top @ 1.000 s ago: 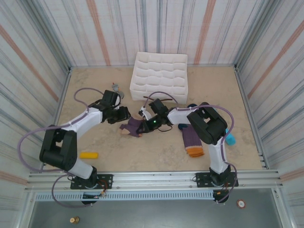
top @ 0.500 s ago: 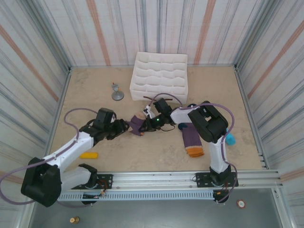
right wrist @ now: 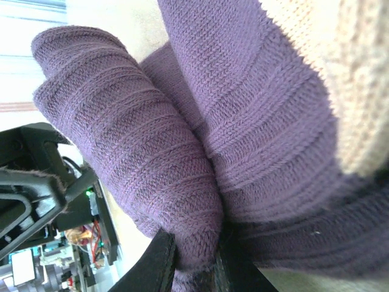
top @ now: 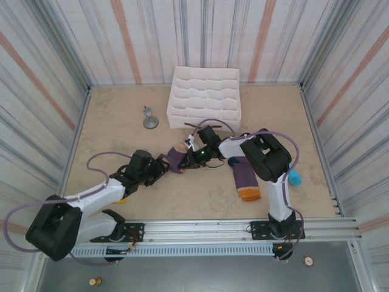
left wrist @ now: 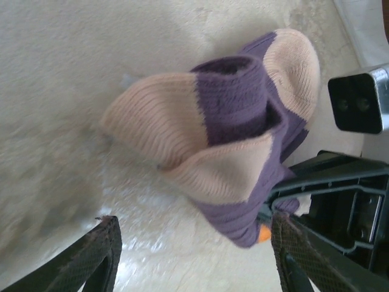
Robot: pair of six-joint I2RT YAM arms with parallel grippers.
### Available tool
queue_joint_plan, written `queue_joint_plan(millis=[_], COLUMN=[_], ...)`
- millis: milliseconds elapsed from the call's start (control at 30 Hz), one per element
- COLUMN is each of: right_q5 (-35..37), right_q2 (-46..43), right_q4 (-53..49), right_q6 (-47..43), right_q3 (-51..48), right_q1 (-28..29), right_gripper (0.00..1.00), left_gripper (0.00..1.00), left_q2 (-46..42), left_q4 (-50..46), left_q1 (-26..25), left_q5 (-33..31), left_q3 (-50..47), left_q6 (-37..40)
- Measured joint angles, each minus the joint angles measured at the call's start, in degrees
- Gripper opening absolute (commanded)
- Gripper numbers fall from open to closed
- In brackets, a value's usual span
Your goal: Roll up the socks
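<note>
Socks: the bunched sock (left wrist: 237,128) sits mid-table (top: 115,128), purple ribbed knit doubled over on itself, with its tan cuff and tan toe both turned toward my left wrist camera. The flat sock (top: 246,178) lies lengthwise under the right arm (top: 267,159), purple with an orange cuff at the near end. My right pincer (right wrist: 193,264) is pressed together on a fold of the bunched sock, with purple fabric squeezed between its fingers. My left pincer (left wrist: 194,252) is spread, its fingers wide apart with the bunched sock just ahead of them; I cannot tell whether one finger brushes the fabric. From above, the two pincers face that sock from opposite sides, near the white tray (top: 205,97).
</note>
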Motion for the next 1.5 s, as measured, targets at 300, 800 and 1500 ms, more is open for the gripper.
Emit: queue_joint_plan(millis=[300, 800, 1500], right_q5=[-0.9, 0.8, 33.5], right_q2=[0.2, -2.2, -24.2], right_q4=[-0.1, 2.2, -4.7], right_q6=[0.9, 0.8, -23.6], right_q3=[0.0, -2.9, -10.5], right_q1=[-0.7, -1.8, 14.1], right_gripper=[0.00, 0.17, 0.70], left_gripper=[0.43, 0.00, 0.00], left_q2=[10.0, 12.7, 8.9], left_q4=[9.5, 6.2, -12.0], left_q1=[0.0, -0.7, -4.1], left_q5=[-0.4, -1.4, -4.2], left_q3=[1.2, 6.2, 10.6], left_q6=[-0.3, 0.2, -0.4])
